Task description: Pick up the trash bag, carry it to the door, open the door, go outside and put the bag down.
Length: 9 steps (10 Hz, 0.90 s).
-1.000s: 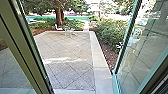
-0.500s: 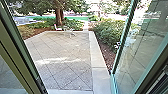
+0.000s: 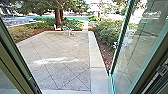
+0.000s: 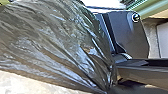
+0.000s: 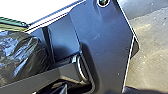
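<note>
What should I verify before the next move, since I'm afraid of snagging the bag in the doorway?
1. Glass door panel with a pale green metal frame standing open, at the robot's right: ok.
2. Something propping that panel: cannot tell.
3. Way out facing the robot, onto the grey paved patio: ok; the white chair is at its far end.
4. Shiny dark plastic trash bag with the robot: ok, though how firmly it is held I cannot tell.
5. Bag untorn: cannot tell; a small brownish patch could be a reflection.
6. Room between the bag and the olive-green metal post at the robot's left: cannot tell.
</note>
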Tool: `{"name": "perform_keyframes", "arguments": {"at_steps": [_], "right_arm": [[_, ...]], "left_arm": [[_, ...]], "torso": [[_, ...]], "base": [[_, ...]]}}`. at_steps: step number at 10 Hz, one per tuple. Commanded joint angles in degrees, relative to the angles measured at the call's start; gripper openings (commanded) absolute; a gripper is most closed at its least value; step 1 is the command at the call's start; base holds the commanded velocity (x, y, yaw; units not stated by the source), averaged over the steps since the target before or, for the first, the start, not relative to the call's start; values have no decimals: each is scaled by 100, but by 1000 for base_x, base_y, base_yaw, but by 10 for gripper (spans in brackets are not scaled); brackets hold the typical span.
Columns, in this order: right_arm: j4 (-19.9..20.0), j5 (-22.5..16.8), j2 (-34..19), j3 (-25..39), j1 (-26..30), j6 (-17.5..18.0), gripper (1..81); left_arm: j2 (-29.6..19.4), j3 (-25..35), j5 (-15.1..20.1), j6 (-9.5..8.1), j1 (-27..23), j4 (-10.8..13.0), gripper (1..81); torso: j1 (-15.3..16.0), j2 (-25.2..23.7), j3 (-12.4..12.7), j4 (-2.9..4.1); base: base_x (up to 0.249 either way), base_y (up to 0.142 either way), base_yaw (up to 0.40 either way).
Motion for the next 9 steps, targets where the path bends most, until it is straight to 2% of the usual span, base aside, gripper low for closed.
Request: {"name": "perform_keyframes", "arguments": {"at_steps": [1, 9], "right_arm": [[-45, -293, 7, 9, 166, -8, 811], [-36, -293, -2, 9, 149, -8, 811]], "left_arm": [[-13, 18, 361, 48, -191, 52, 10], [-4, 18, 396, 31, -200, 52, 10]], "torso": [[0, 0, 0, 0], [0, 0, 0, 0]], "base": [[0, 0, 0], [0, 0, 0]]}}
